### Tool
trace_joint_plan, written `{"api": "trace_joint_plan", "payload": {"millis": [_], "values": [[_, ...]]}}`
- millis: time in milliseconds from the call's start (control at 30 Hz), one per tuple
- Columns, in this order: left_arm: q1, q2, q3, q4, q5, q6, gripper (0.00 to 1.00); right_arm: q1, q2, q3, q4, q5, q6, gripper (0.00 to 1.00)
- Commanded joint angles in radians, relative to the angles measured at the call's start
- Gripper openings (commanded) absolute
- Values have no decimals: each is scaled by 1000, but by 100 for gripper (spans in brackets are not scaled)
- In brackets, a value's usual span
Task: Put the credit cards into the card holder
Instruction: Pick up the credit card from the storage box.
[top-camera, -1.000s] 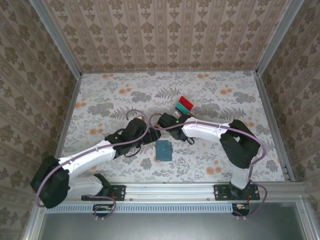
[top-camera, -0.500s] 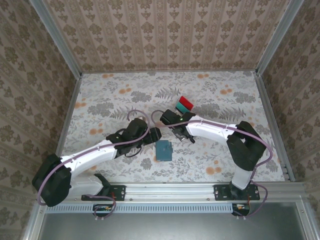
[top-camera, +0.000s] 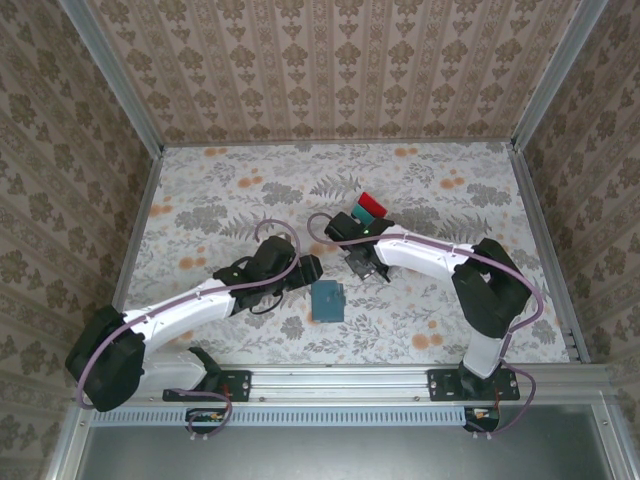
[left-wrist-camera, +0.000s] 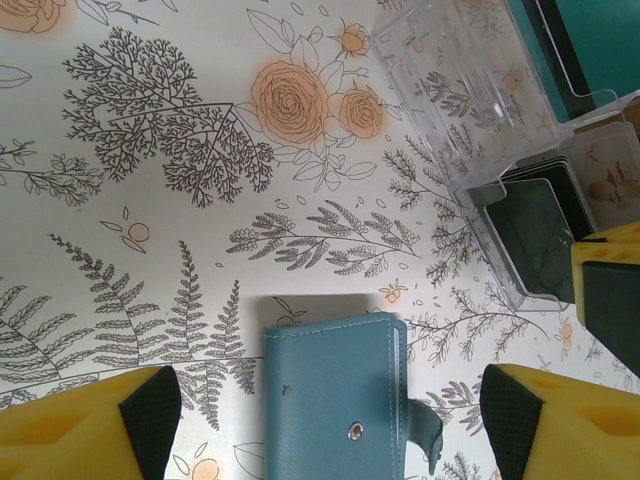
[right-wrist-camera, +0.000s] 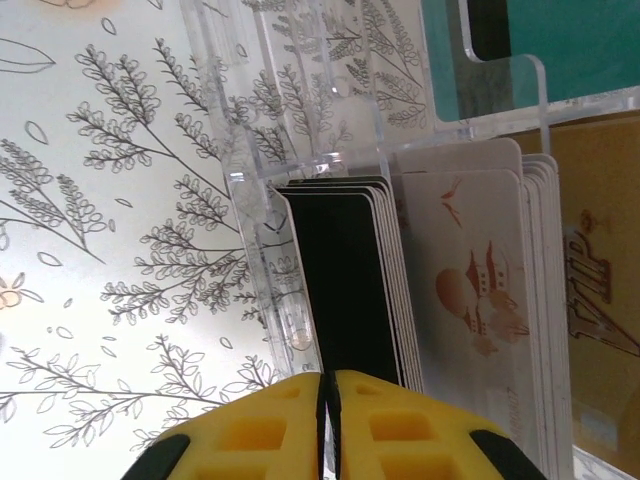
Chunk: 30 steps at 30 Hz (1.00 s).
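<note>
The card holder (top-camera: 326, 300) is a closed teal wallet lying flat, its snap strap loose. My left gripper (left-wrist-camera: 330, 410) hangs open just above the card holder (left-wrist-camera: 335, 400), one yellow finger on each side and apart from it. The credit cards stand upright in a clear rack (right-wrist-camera: 260, 190): dark cards (right-wrist-camera: 345, 280), white picture cards (right-wrist-camera: 470, 280), a teal card (right-wrist-camera: 560, 40), a tan card (right-wrist-camera: 600, 250). My right gripper (right-wrist-camera: 328, 400) is shut, its tips at the lower edge of the dark cards. Whether a card sits between the pads is hidden.
The clear rack (top-camera: 366, 215) with red and teal cards stands behind the wallet, with my right gripper (top-camera: 356, 256) at its near end. My left gripper (top-camera: 305, 268) is close beside it. Patterned walls and metal rails enclose the floral table (top-camera: 220, 200).
My right wrist has turned a little and shifted only slightly. The left arm and the wallet have stayed put.
</note>
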Motion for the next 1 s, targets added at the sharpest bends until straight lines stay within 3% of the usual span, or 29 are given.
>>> {"api": "trace_joint_plan", "payload": {"millis": [0, 400, 967], "values": [[8, 11, 20, -19, 11, 0, 82, -14, 23, 23, -24, -46, 20, 15], [14, 20, 22, -17, 19, 1, 82, -25, 45, 39, -30, -35, 20, 15], [21, -6, 10, -59, 15, 18, 82, -35, -203, 28, -125, -137, 40, 3]]}}
